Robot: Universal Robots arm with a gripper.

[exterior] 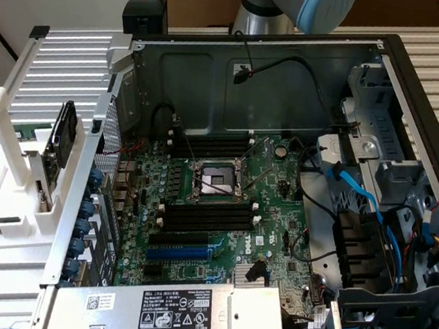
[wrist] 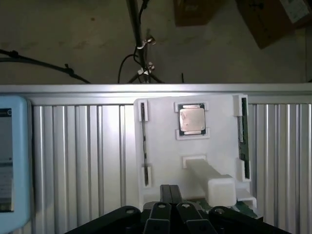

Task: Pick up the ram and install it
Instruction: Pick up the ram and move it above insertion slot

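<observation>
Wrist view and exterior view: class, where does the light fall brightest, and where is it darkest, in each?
Wrist view: glare runs along the table's metal edge rail, the white holder is brightly lit, the processor lid shines, and the floor beyond is dim. Exterior view: the power supply cover is bright, while the cable bay sits in shadow.
</observation>
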